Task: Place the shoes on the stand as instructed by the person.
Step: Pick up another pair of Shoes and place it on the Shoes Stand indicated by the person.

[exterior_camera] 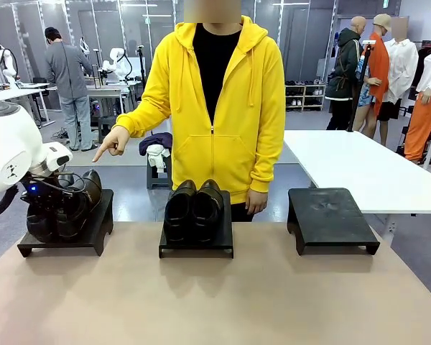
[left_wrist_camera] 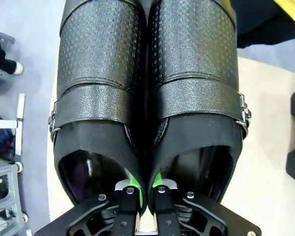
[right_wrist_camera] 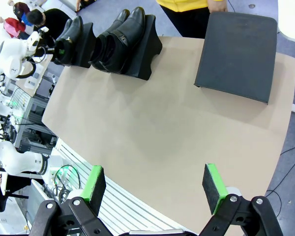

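One pair of shiny black shoes (exterior_camera: 66, 205) is at the left stand (exterior_camera: 93, 230), toes pointing away from me, and I cannot tell whether it rests there fully. My left gripper (exterior_camera: 44, 192) is shut on the pair's two inner walls. In the left wrist view, the green-padded fingers (left_wrist_camera: 131, 189) of that gripper (left_wrist_camera: 145, 191) pinch the shoes (left_wrist_camera: 147, 88) together at the heel openings. A second pair of shoes (exterior_camera: 194, 205) sits on the middle stand (exterior_camera: 196, 248). The person (exterior_camera: 215, 93) points a finger (exterior_camera: 100, 153) toward the left stand. My right gripper (right_wrist_camera: 155, 184) hangs open above the table's near side.
The right stand (exterior_camera: 332, 215) is bare, and appears again in the right wrist view (right_wrist_camera: 238, 49). The tan tabletop (exterior_camera: 215, 302) stretches wide in front of the three stands. A white table (exterior_camera: 359, 165) stands behind at the right, with other people and racks farther back.
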Available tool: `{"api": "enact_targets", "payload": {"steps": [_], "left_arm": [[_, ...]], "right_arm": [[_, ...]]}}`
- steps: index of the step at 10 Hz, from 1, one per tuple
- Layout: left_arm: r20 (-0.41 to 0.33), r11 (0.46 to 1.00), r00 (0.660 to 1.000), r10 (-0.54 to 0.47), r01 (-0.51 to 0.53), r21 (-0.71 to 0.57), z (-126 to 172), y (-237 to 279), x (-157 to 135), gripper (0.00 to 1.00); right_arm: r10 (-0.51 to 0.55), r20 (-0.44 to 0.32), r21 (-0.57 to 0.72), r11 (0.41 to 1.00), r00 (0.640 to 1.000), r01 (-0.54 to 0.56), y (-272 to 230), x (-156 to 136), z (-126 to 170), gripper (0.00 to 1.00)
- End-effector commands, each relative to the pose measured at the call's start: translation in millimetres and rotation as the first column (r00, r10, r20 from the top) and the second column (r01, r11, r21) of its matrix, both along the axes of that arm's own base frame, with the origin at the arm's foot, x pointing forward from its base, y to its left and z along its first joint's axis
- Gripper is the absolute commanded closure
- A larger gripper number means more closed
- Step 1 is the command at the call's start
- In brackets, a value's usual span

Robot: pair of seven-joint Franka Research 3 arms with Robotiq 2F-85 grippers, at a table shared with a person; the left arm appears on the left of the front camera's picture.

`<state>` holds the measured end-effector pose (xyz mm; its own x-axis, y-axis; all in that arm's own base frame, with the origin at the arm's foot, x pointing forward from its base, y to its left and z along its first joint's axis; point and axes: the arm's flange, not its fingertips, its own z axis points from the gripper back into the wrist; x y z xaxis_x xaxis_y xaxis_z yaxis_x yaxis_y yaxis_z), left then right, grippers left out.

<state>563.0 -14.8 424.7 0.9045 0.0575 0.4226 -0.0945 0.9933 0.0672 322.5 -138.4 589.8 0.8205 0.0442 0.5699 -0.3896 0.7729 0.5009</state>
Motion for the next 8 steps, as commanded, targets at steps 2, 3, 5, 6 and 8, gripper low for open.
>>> {"api": "enact_targets", "payload": {"steps": [2,3,5,6,8], "left_arm": [[0.075,1.000,0.997,-0.010,0.009,0.021,-4,6,15,0.93],[0.070,1.000,0.997,-0.015,0.014,0.014,-7,5,17,0.93],[0.058,1.000,0.998,-0.017,0.017,0.006,-16,6,17,0.93],[0.059,1.000,0.998,-0.013,0.013,0.007,-17,8,17,0.93],[0.059,1.000,0.998,-0.007,0.007,0.003,-15,9,16,0.66]], "right_arm": [[0.014,0.017,0.006,1.000,1.000,-0.014,-1,0,0,0.00],[0.014,0.017,0.006,1.000,1.000,-0.014,-1,0,0,0.00],[0.014,0.017,0.006,1.000,1.000,-0.014,-1,0,0,0.00],[0.014,0.017,0.006,1.000,1.000,-0.014,-1,0,0,0.00],[0.014,0.017,0.006,1.000,1.000,-0.014,-1,0,0,0.00]]}}
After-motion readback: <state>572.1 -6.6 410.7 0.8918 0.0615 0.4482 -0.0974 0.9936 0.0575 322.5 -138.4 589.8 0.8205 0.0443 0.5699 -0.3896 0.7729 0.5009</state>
